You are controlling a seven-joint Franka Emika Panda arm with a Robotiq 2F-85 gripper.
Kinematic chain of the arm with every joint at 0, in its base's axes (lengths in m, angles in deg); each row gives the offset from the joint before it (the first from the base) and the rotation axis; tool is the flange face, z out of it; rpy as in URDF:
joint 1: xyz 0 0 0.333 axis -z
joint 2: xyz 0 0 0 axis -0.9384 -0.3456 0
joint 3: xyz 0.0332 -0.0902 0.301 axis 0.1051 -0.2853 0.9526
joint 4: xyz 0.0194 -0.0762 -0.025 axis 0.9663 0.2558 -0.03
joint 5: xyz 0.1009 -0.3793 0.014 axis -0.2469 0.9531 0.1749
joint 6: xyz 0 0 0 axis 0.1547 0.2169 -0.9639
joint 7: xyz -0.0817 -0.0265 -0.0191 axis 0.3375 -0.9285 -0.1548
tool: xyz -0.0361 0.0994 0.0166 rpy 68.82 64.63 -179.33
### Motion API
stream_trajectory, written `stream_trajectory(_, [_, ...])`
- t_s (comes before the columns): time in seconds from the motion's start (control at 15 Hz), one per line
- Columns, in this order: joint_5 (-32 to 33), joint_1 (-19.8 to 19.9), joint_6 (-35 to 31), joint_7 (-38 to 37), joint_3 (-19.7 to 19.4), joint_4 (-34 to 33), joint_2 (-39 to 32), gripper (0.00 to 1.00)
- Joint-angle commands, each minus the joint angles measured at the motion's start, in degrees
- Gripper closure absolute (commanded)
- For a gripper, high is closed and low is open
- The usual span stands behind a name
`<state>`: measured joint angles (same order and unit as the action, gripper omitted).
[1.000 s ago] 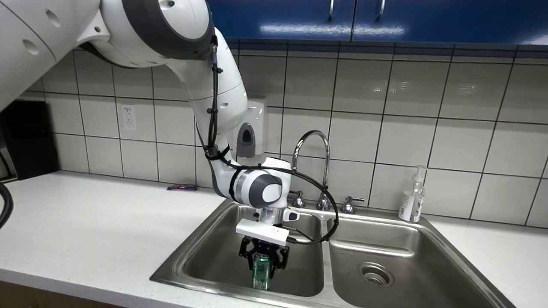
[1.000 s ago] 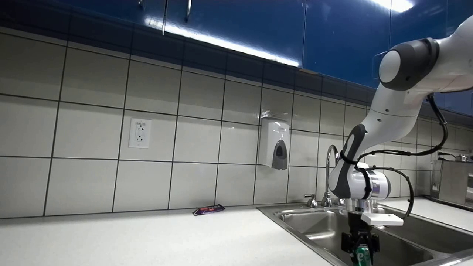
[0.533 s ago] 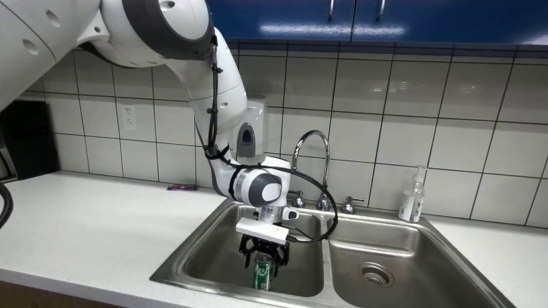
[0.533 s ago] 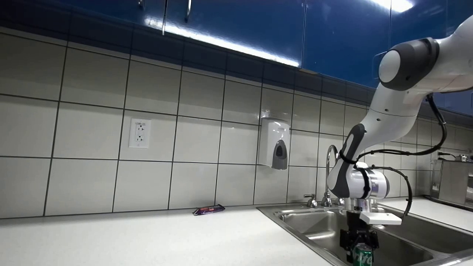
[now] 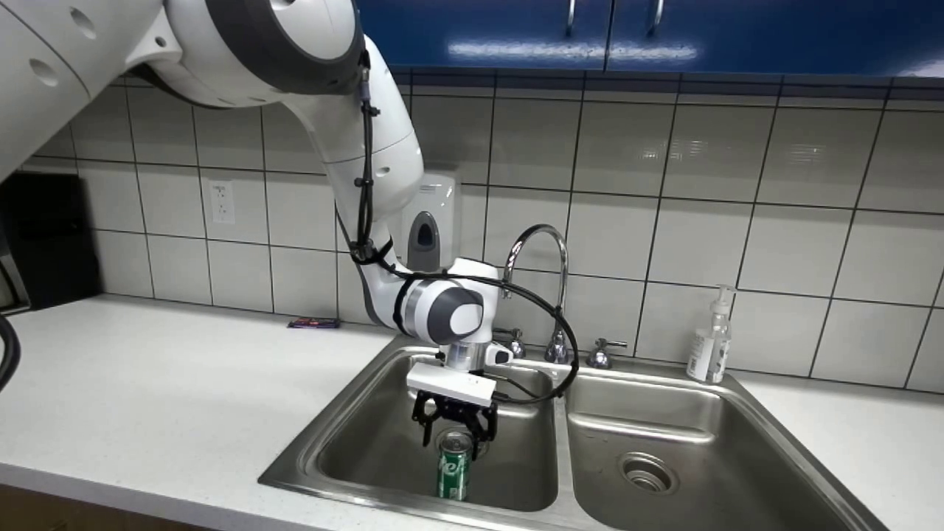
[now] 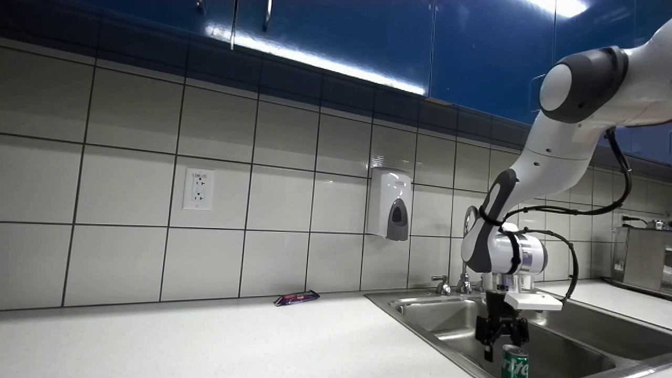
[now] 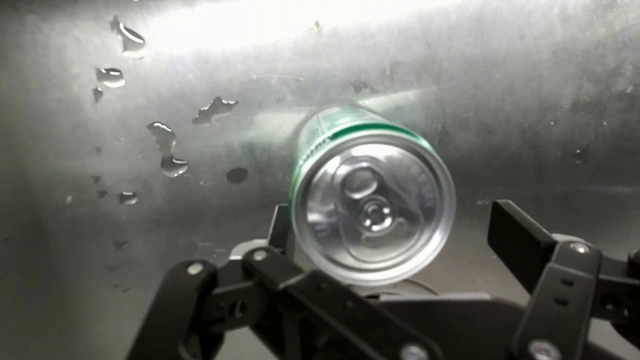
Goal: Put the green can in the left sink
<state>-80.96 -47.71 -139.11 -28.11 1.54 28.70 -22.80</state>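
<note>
A green can (image 5: 453,470) with a silver top and pale lettering stands upright in the left sink (image 5: 369,450), a rectangular steel basin, close to its front edge. Directly above the can, pointing down, hangs the black gripper (image 5: 450,446) of a white robot arm (image 5: 387,147). Its fingers (image 7: 520,245) are spread well wider than the can, and it holds nothing. In the wrist view, the can sits off-center between them: the finger on the left of that view is just beside it, touching or not I cannot tell, while a plain gap parts it from the other. Water drops (image 7: 172,166) dot the metal around the can.

In an exterior view, the right sink (image 5: 715,494) sits alongside, with a round drain (image 5: 647,473). Behind the two basins rises a curved chrome faucet (image 5: 564,276); a clear soap bottle (image 5: 710,346) with a pump stands at the back right corner. In both exterior views, a small purple packet (image 6: 296,298) lies on the white counter (image 6: 210,341) near the tiled wall (image 6: 210,262), a soap dispenser (image 6: 389,202) is fixed to the tiles, and blue cabinets (image 6: 357,37) run overhead.
</note>
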Motion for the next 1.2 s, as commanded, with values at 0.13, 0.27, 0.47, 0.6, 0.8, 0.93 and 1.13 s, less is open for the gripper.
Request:
stream_trajectory(0.13, [-0.14, 0.82, 0.1, 1.11, 2.04, 1.47, 5.9, 0.0])
stream_trajectory(0.27, [-0.43, 0.74, -0.06, 1.33, 2.45, 2.03, 7.81, 0.0])
stream_trajectory(0.47, [-1.0, 0.51, 0.76, 1.44, 3.07, 3.19, 10.98, 0.0])
stream_trajectory(0.6, [-1.15, -0.14, 1.61, 0.75, 3.08, 4.43, 13.27, 0.0])
stream_trajectory(0.8, [-1.31, -1.32, 1.72, 0.45, 3.14, 7.82, 17.09, 0.0])
stream_trajectory(0.93, [-1.26, -2.46, 1.4, 0.59, 3.26, 11.2, 20.21, 0.0])
stream_trajectory(1.13, [-1.37, -4.73, 1.07, 0.55, 3.53, 16.51, 25.03, 0.0])
